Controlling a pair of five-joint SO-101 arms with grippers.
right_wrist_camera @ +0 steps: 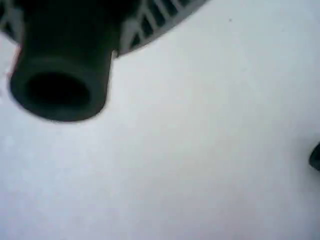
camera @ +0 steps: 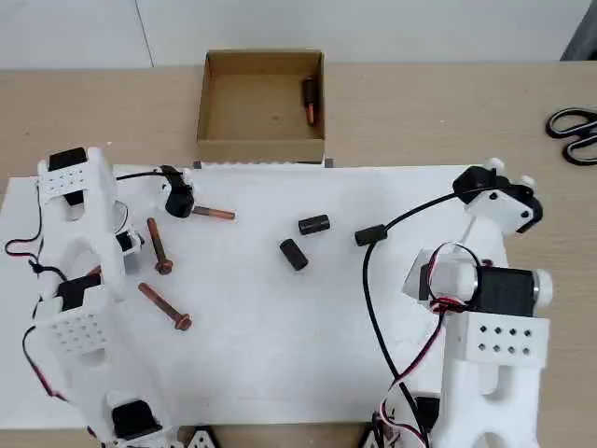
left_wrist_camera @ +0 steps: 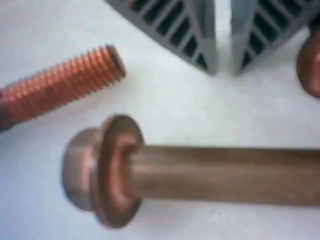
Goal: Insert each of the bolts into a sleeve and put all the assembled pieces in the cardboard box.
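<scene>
The cardboard box sits at the far edge of the white sheet; one assembled piece, a bolt in its sleeve, lies inside against the box's right wall.

Three loose sleeves lie on the sheet on the arms' side of the box: the nearest sleeve is off the box's right front corner; the second sleeve lies just beside it, a little farther from the box; the third sleeve is farther right, against a black cable.

Off the box's left front corner lies the first bolt; the middle bolt and the last bolt lie farther from the box on that same side, beside the left arm.

The left gripper has its ribbed tips drawn together with only a slit between them and nothing in it; the tips are near the middle bolt's shank but apart from it, and the last bolt's threaded end lies beside that bolt's flange head.

The right gripper is clamped on the held sleeve, whose open bore faces the wrist camera above the sheet.

Scissors lie on the table well right of the box.
</scene>
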